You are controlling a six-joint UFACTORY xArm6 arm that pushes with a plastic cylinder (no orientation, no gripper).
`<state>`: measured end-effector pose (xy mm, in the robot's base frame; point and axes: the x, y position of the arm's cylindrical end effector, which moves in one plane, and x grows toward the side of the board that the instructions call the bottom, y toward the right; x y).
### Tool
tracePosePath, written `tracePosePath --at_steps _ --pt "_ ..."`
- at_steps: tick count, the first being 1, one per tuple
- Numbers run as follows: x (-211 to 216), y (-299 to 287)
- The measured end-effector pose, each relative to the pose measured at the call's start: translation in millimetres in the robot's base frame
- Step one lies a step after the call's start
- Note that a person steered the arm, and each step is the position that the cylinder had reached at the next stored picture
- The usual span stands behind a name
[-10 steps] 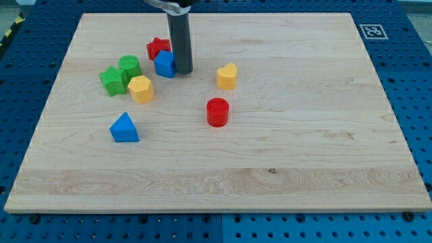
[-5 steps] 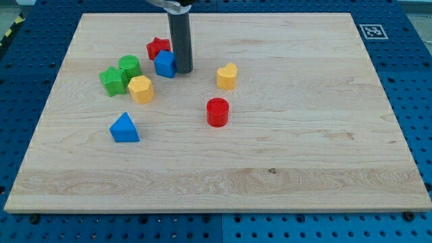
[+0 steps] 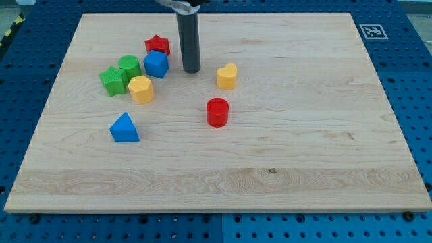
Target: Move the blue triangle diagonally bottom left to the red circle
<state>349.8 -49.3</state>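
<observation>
Camera view only. No gripper on me, just a rod, so nothing to call apart or together. My tip [image 3: 192, 71] sits toward the tabletop's [image 3: 304, 169] top edge, left of centre, just right of the blue block [image 3: 156, 64] (shape unclear, chunky) with a small gap, not touching. Red star [image 3: 157, 46] just above that block. Two green blocks [image 3: 121, 74] and a yellow hexagon [image 3: 140, 88] cluster nearer the left edge. Yellow heart-ish block [image 3: 227, 76] right of my tip.

Blue triangle [image 3: 124, 127] lies toward the left edge, about mid-height, well apart from my tip. Red circle [image 3: 217, 112] sits near the middle, right of the triangle and slightly higher.

Step, as I judge it: approach, push not yet begun. Next move calls for getting the tip around to the triangle's left side, clear of the yellow hexagon, then pushing right toward a spot below-left of the circle.

Triangle's apex points to the top edge; its base, the long axis, runs left-right.
</observation>
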Motion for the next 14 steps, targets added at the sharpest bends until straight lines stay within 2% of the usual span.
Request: tracePosePath --at_steps 2,3,5,6,8,9,10,12,14 --pt "-73 3" --pt "-104 -26" --pt "-109 -177" --pt "-80 -197" --pt "39 -193" --pt "82 -169" --pt "97 -136" --pt "142 -120" --pt "183 -56"
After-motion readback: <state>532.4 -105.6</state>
